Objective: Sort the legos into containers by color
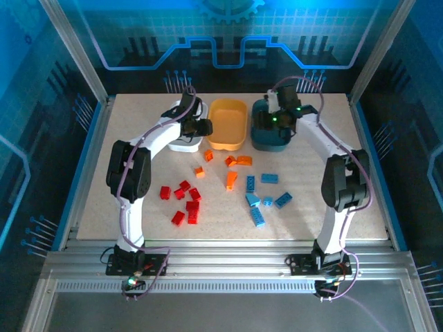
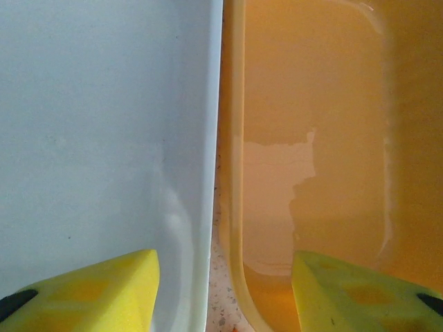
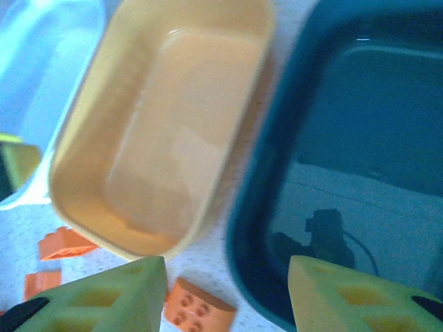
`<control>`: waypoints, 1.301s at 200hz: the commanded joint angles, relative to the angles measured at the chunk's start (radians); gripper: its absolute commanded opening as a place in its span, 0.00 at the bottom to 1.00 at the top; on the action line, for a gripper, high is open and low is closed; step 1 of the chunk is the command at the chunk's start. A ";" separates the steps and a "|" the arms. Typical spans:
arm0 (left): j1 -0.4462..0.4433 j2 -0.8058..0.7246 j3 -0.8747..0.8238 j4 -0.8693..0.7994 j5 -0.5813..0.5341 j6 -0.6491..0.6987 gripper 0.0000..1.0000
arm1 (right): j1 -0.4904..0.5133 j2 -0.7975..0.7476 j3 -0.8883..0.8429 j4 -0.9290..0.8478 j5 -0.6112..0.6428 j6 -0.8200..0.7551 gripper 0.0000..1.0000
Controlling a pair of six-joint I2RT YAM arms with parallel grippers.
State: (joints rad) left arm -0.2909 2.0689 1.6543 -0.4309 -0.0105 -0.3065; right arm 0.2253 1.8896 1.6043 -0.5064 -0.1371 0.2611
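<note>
Left gripper (image 2: 225,280) released, at white tub (image 2: 104,124) | right gripper (image 3: 227,287) released, at teal tub (image 3: 360,138)

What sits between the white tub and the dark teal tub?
The orange tub, empty, stands between the white tub and the dark teal tub. This shows in the top external and right wrist views.

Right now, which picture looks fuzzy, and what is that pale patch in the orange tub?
Right wrist view: the fuzzy one, soft all over; the glossy dark teal tub mirrors a dark arm-like shape. Left wrist view: sharper; the pale patch in the orange tub looks like glare. Top view: blue light tints the walls around the table.
</note>
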 commanded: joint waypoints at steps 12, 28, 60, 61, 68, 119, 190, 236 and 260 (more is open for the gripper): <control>0.021 -0.159 -0.064 -0.041 -0.043 -0.019 0.57 | -0.123 0.023 -0.050 -0.065 0.059 -0.004 0.51; 0.058 -0.198 -0.143 -0.028 -0.017 -0.075 0.55 | -0.150 0.049 -0.063 -0.064 0.060 -0.017 0.51; 0.093 -0.203 -0.253 0.042 0.101 -0.099 0.53 | -0.185 0.098 -0.063 -0.061 0.033 -0.039 0.50; 0.093 -0.202 -0.254 0.043 0.104 -0.099 0.53 | -0.185 0.099 -0.062 -0.060 0.034 -0.040 0.50; 0.093 -0.195 -0.255 0.051 0.126 -0.101 0.53 | -0.185 0.108 -0.058 -0.061 0.035 -0.048 0.50; 0.093 -0.121 -0.228 0.094 0.210 -0.156 0.46 | -0.126 0.207 0.027 -0.080 0.055 -0.099 0.46; 0.081 -0.072 -0.199 0.184 0.297 -0.215 0.44 | -0.114 0.189 0.046 -0.101 0.112 -0.113 0.46; 0.078 -0.122 -0.203 0.139 0.237 -0.155 0.51 | -0.119 0.106 0.006 -0.103 0.160 -0.093 0.52; 0.079 -0.149 -0.182 0.097 0.202 -0.116 0.55 | -0.116 0.052 -0.009 -0.110 0.194 -0.076 0.57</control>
State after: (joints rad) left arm -0.2134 1.9800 1.4261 -0.2840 0.2287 -0.4721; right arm 0.1104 2.0369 1.6150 -0.5892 0.0093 0.1673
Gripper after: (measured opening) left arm 0.540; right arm 0.547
